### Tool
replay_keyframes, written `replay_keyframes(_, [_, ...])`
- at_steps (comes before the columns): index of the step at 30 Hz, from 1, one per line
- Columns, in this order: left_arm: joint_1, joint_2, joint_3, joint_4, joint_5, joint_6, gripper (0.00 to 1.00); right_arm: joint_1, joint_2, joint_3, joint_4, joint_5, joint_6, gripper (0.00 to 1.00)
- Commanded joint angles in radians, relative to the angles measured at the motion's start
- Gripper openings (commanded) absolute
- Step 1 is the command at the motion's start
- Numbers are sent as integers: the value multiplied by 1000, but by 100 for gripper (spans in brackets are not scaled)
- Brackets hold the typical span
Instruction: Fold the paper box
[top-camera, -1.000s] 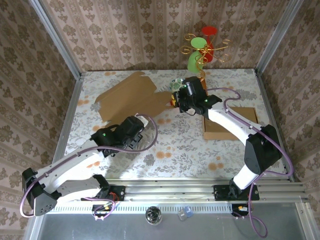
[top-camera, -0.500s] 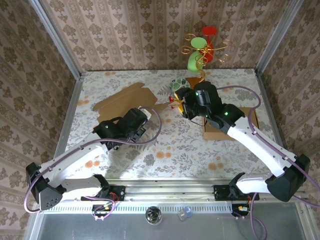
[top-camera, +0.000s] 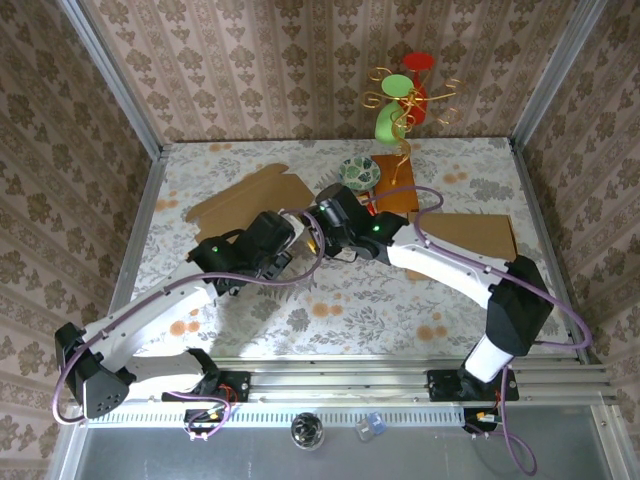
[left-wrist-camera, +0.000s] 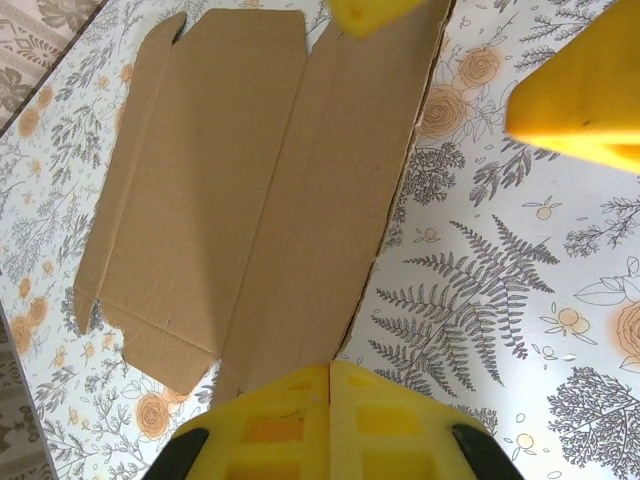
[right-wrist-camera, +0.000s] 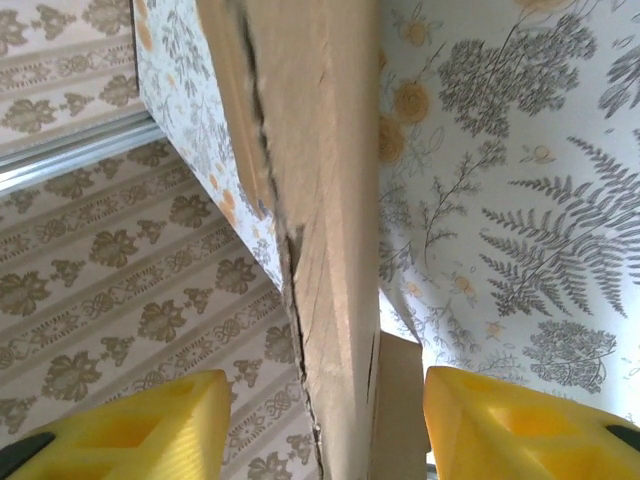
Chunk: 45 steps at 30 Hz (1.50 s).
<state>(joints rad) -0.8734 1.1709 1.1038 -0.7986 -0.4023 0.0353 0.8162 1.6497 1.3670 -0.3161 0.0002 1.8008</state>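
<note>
The paper box is a flat brown cardboard blank lying unfolded at the back left of the table. In the left wrist view the blank spreads out ahead, and its near corner runs into the closed yellow pads. My left gripper is shut on that near edge. My right gripper is at the blank's right edge and stands open. A raised cardboard edge stands between its fingers. These right fingers also appear in the left wrist view.
A second brown cardboard piece lies at the right under the right arm. A patterned bowl and an orange-brown pad sit at the back. Behind them is a wire stand with green and red cups. Metal rails edge the table.
The right arm swung left from the middle of the table to the blank's right edge. The left gripper crept forward to the blank's near edge. The blank lies flatter.
</note>
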Motion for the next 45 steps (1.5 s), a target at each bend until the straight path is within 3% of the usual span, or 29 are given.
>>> replay_keyframes(1, [15, -11, 28, 18, 22, 20, 0, 13, 25, 54, 25, 15, 37, 50])
replay_keyframes(31, [54, -12, 30, 29, 63, 31, 0, 30, 154, 145, 6, -9, 37, 17])
replay_keyframes(37, [56, -23, 49, 20, 42, 13, 0, 29, 136, 146, 21, 22, 26, 0])
replay_keyframes(40, [70, -47, 93, 6, 18, -38, 30, 30, 122, 173, 13, 41, 6, 0])
replay_keyframes(45, [139, -105, 205, 13, 55, -146, 48, 31, 86, 209, 16, 79, -6, 0])
